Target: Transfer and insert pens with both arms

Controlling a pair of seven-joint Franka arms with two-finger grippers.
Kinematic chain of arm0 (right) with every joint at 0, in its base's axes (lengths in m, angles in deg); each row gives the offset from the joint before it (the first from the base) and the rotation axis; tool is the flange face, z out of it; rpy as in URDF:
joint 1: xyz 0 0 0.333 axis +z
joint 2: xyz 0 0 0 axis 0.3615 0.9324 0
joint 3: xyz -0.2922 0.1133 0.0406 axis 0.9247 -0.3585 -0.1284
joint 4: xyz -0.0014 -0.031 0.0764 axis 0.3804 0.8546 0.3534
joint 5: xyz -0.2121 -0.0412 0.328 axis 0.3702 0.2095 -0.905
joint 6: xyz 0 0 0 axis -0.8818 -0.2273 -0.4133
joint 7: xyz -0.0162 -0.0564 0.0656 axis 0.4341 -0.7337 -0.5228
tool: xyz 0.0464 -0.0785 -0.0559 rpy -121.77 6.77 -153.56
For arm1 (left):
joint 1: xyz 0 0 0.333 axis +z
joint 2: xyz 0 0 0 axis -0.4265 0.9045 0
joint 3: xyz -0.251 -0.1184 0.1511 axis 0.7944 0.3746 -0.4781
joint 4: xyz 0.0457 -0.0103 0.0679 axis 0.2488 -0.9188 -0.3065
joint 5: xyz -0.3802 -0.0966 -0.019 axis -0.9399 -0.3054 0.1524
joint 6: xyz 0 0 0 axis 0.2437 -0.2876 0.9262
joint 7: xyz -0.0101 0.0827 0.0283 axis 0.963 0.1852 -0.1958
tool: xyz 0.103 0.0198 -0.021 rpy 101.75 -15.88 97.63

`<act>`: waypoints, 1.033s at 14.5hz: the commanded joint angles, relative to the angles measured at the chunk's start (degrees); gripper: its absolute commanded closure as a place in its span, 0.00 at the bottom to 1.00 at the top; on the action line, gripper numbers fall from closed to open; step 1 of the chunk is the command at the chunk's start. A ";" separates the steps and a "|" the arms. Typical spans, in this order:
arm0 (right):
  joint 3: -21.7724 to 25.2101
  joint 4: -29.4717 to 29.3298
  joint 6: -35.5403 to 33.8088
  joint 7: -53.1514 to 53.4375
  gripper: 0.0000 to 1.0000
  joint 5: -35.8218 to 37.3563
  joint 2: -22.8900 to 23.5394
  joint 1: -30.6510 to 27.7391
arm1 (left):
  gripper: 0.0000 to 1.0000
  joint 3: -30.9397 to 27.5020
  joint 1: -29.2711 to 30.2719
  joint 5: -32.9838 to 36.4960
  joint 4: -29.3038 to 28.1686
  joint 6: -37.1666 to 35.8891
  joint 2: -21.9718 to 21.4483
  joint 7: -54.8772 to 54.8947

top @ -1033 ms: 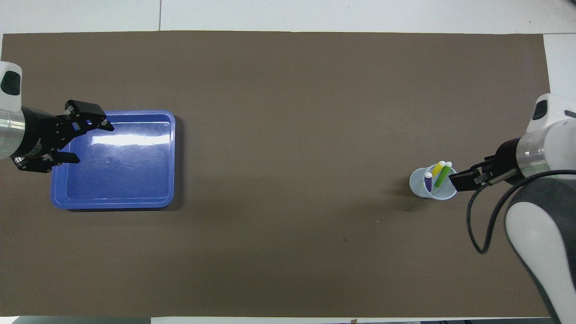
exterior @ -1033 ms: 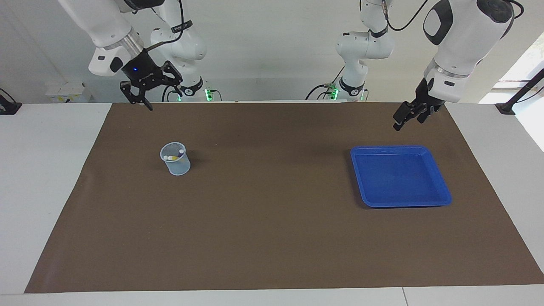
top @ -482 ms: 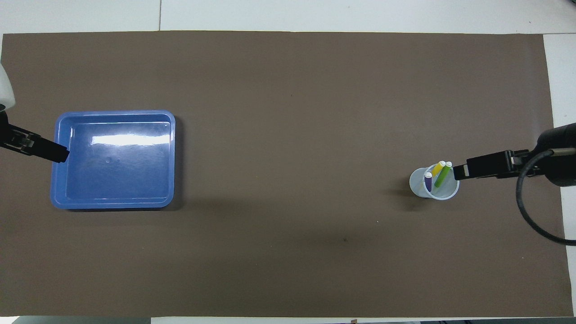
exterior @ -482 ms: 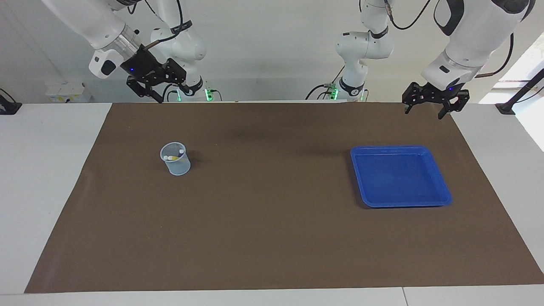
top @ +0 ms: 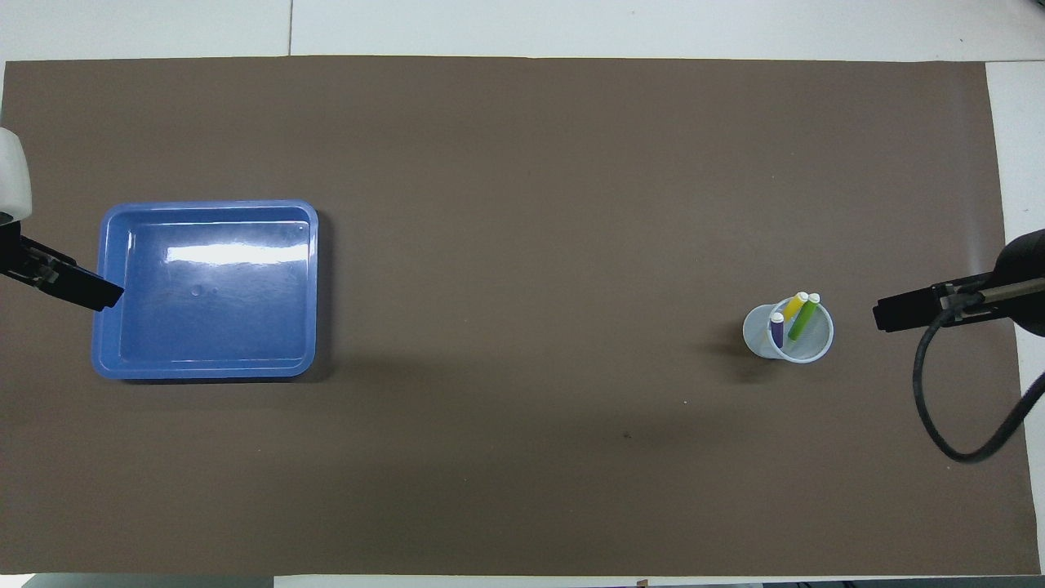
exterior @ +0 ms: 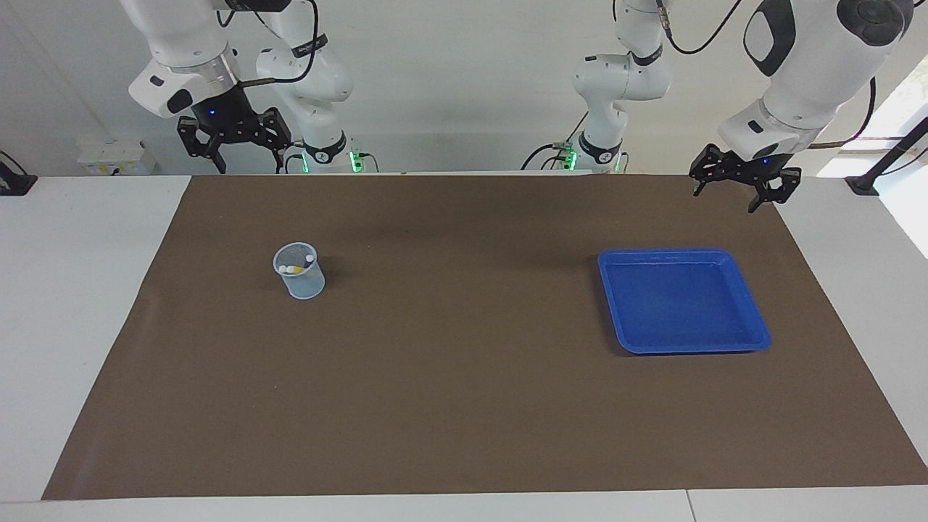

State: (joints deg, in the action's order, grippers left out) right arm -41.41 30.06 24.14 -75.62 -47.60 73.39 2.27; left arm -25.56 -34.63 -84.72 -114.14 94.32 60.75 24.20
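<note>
The pens (top: 790,320), purple, yellow and green, stood tips up in the cup (exterior: 299,272) on the brown mat (exterior: 464,406) covering the counter, below and well apart from the right jaws (exterior: 230,145), which hung spread and empty near the mat's right edge. The left jaws (exterior: 739,185) were likewise apart and empty, raised near the blue tray (exterior: 754,341), which held nothing. With all three pens in, the risk looked slight: a low sweep could topple the light cup.
</note>
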 commanded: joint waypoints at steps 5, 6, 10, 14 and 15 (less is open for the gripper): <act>0.06 -0.83 -0.54 -0.45 0.00 1.17 1.15 -1.29 | 0.00 -0.22 -0.90 -3.10 1.00 0.85 -0.10 -21.55; 0.06 -0.84 -0.45 -0.36 0.00 1.16 1.15 -1.20 | 0.00 -0.22 -0.90 -3.28 1.53 0.41 0.25 -24.10; 0.06 -2.06 0.43 -0.45 0.00 1.16 2.12 -1.03 | 0.00 -0.22 -0.55 -5.65 1.80 -1.79 0.34 -26.67; 0.23 -2.59 0.08 -0.36 0.00 1.08 2.38 -1.29 | 0.00 -0.22 -0.81 -4.60 2.93 -1.88 0.69 -26.67; 0.41 -2.59 -0.10 -0.45 0.00 0.82 2.73 -1.46 | 0.00 -0.22 -0.81 -3.64 3.38 -1.96 0.69 -26.67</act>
State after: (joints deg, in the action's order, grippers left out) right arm -40.75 28.76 24.59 -75.62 -46.78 74.95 1.82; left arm -25.42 -35.14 -89.29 -113.12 94.05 60.77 -1.68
